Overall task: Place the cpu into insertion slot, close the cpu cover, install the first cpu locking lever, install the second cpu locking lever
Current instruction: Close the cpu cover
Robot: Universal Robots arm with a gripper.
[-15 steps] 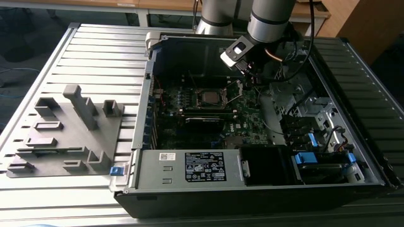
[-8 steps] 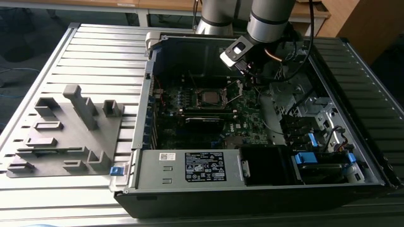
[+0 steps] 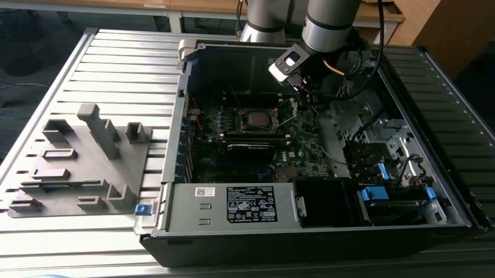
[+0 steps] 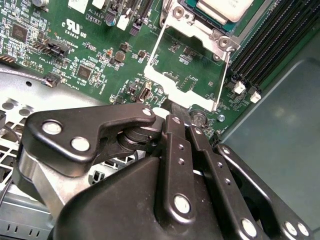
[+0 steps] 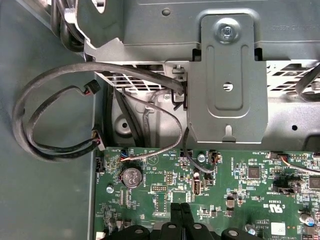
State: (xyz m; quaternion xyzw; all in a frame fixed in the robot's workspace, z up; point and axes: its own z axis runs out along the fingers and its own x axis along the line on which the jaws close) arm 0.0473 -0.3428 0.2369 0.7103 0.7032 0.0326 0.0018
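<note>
While the dull silver-grey square cpu [image 4: 225,9] sits in its socket on the green motherboard [image 4: 100,50], the thin shiny silver hinged cpu cover [image 4: 167,90] lies swung open, clear of the socket. The black gripper [image 4: 184,124] has its jaws pressed together and empty. Their tips are just beside the cover's free edge, which lies between jaws and cpu.

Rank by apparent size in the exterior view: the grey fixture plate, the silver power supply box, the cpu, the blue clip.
1. grey fixture plate
2. silver power supply box
3. cpu
4. blue clip
All four differ clearly in this view.
</note>
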